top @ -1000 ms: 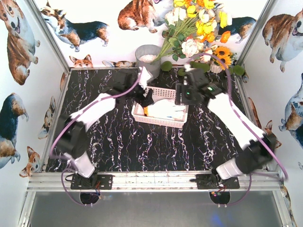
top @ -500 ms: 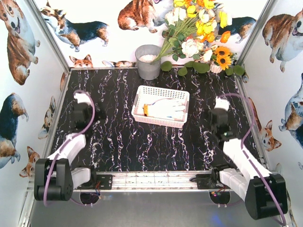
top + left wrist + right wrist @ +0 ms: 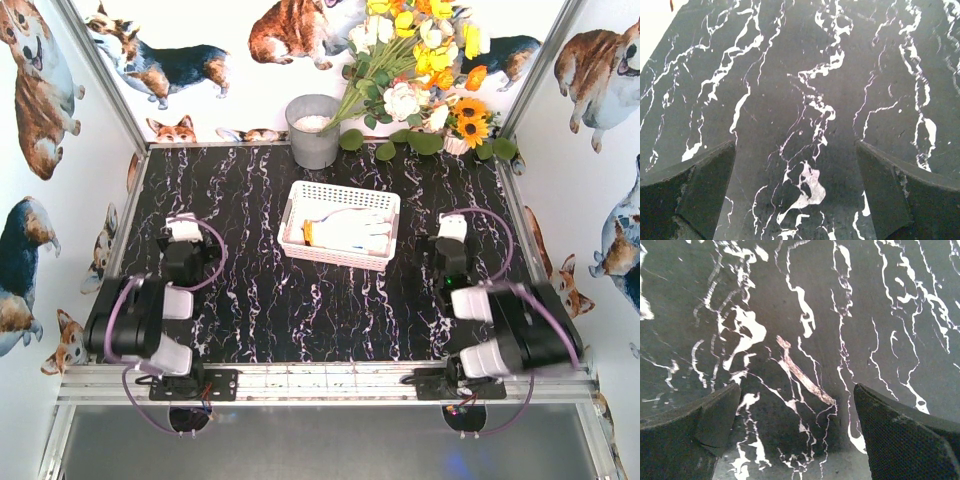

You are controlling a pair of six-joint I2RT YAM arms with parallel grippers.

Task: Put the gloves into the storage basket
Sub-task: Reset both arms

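Note:
The white lattice storage basket [image 3: 300,200] stands at the table's middle back. Cream-white gloves [image 3: 345,232] with an orange cuff edge lie inside it. My left gripper [image 3: 183,262] is folded back low at the near left, well clear of the basket. In the left wrist view it [image 3: 795,192] is open and empty over bare black marble. My right gripper [image 3: 449,258] is folded back at the near right. In the right wrist view it [image 3: 797,435] is open and empty over marble too. No glove shows outside the basket.
A grey round metal bucket [image 3: 313,130] stands at the back behind the basket. A bunch of artificial flowers [image 3: 420,60] fills the back right corner. White walls with corgi prints close in the table on three sides.
Both arms have pulled back from the basket, where they were a second ago, and folded down to the near edge. The gloves stay in the basket.

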